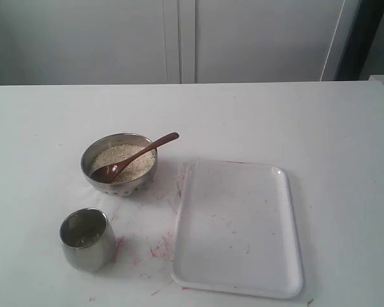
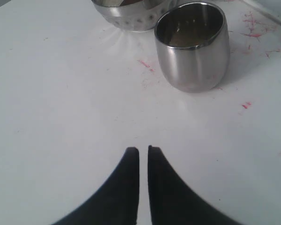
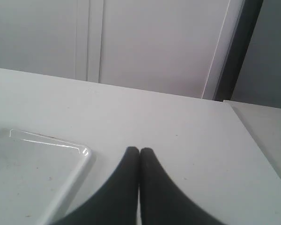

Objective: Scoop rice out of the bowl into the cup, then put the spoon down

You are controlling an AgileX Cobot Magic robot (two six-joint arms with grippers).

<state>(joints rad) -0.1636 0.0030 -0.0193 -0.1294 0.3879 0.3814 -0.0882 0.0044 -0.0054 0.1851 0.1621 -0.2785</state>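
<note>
The steel bowl (image 1: 119, 164) stands left of centre on the white table, holding a mound of pale rice (image 1: 129, 160). The dark wooden spoon (image 1: 133, 157) lies with its scoop in the rice and its handle resting over the rim, pointing back right. The steel cup (image 1: 84, 238) stands in front of the bowl, nearer the table's front edge. In the left wrist view the cup (image 2: 193, 44) and the bowl's dimpled band (image 2: 131, 14) lie ahead of my left gripper (image 2: 143, 149), which is slightly open and empty. My right gripper (image 3: 139, 150) is shut and empty over bare table.
A white plastic tray (image 1: 237, 227) lies right of the bowl; its corner (image 3: 42, 159) shows in the right wrist view. Red marks (image 1: 159, 248) stain the table between cup and tray. White cabinet doors (image 1: 179, 38) stand behind the table.
</note>
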